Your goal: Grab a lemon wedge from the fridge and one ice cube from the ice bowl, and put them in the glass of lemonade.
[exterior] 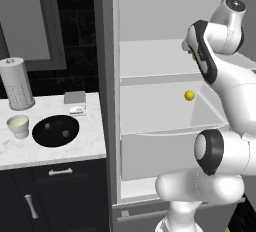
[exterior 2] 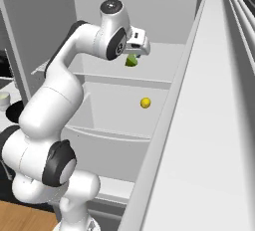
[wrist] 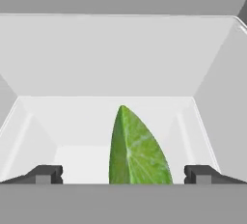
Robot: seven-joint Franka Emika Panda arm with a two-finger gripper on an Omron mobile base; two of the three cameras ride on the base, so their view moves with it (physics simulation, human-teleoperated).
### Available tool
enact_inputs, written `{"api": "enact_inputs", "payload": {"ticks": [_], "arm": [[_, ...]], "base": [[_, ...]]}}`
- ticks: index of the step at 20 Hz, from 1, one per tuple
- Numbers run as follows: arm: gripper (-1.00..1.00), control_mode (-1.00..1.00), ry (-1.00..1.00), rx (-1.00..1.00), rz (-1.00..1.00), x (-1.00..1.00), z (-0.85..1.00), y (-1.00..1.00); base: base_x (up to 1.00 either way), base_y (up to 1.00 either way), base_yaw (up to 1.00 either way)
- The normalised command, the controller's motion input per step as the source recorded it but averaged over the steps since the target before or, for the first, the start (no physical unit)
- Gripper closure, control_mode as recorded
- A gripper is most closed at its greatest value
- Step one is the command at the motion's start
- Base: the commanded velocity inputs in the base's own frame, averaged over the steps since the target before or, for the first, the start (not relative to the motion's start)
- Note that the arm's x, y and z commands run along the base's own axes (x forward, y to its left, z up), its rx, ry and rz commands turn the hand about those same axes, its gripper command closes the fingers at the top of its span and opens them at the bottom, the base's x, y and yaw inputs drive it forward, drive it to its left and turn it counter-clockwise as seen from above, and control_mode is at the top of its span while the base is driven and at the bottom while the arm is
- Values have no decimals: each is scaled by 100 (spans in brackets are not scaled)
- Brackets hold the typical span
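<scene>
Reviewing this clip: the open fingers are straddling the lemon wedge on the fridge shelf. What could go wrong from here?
1. The lemon wedge stands between fingers set far wider than it; on closing, it may tip or slide aside on the smooth shelf.
2. It looks tapered with a curved rind, so a pinch could squirt it out.
3. The gripper works deep inside the fridge; pulling back could clip the shelf edge.
</scene>
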Motion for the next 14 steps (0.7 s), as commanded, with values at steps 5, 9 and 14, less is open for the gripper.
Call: {"api": "enact_inputs", "payload": {"ticks": [5,9,14], "arm": [[-100,-100,0,0,5,-3,-5,0],[-100,-100,6,0,3,0,-16,0],[-100,-100,1,0,3,0,-31,0]], "base": [[0,0,0],[0,0,0],[0,0,0]]}}
